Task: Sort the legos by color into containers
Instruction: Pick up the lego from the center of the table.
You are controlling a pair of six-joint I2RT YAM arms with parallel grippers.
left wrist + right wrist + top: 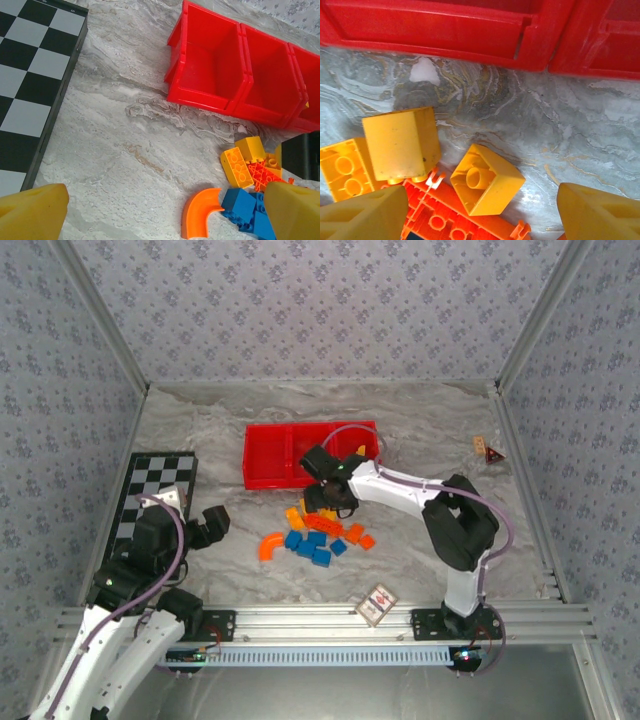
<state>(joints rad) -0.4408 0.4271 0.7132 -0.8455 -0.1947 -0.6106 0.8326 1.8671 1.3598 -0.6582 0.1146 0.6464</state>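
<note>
A: The right gripper (482, 214) stands open over the small yellow brick (486, 186), among the legos (320, 535) mid-worktop, just in front of the tray (270, 480). What's the risk?

B: Crowding. Closing may catch the orange-red brick (445, 212) too, though its edges are hidden. The left gripper (162, 212) hangs open near the worktop's left edge.

Bright, even light; wrist-view edges perhaps blurred.

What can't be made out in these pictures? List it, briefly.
Top external: the right gripper covers the far legos and part of the red tray.
Left wrist: the tray's right compartment is cut off by the frame edge.
Right wrist: the tray's near wall hides its inside.
Top external: the card has a pattern too small to read.
</note>
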